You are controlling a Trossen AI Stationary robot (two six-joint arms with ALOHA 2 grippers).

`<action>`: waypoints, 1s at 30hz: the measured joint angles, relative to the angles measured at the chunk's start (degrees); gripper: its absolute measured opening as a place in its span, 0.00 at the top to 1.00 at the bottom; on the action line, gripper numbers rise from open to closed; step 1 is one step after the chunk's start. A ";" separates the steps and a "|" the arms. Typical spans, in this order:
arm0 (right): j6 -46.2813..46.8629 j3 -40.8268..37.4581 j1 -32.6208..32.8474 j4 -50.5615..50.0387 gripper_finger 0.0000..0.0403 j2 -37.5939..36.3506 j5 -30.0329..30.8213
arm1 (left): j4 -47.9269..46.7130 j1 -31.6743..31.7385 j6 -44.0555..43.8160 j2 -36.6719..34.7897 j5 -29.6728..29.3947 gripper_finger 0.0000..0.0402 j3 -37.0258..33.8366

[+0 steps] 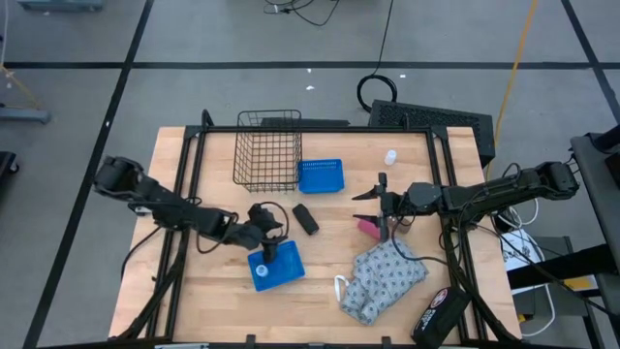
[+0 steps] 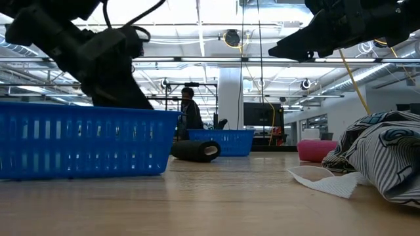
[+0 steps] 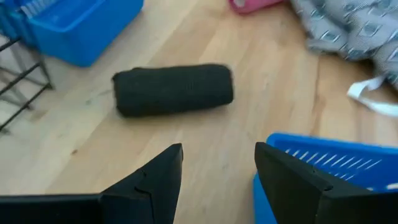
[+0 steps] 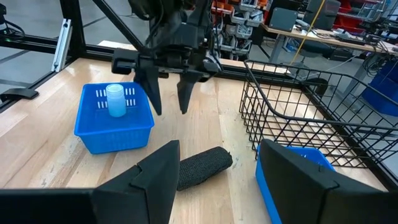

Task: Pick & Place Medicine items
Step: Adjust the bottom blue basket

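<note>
Overhead, one white bottle (image 1: 390,156) stands alone toward the table's far edge, past the right gripper (image 1: 371,195), which is the nearer arm. The right wrist view shows those fingers parted and empty, and another bottle (image 4: 115,99) upright in the blue tray (image 4: 93,134) beside the left gripper (image 4: 168,99), its fingers also apart, holding nothing.

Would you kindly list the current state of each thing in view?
Left pincer: open, empty, over the near tray's edge.
Right pincer: open, empty, above the pink block.
Near tray: holds one upright bottle.
Second bottle: upright on the table.
Black roll: lying on its side.
Wire basket: upright.
Cloth: crumpled.
</note>
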 joint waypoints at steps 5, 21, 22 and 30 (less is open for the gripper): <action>-0.06 0.00 0.00 0.01 0.48 0.00 -0.02 | 0.62 0.25 0.12 0.42 1.41 0.47 0.00; -0.06 0.00 0.00 0.01 0.48 0.00 0.00 | -3.86 0.23 -1.11 0.42 1.78 0.47 0.00; -0.06 0.00 0.00 -0.01 0.48 0.00 0.00 | -3.48 0.23 -1.09 0.42 2.01 0.47 0.00; -0.07 0.00 0.00 -0.01 0.48 0.00 0.00 | -2.90 0.23 -1.09 0.42 5.73 0.47 0.00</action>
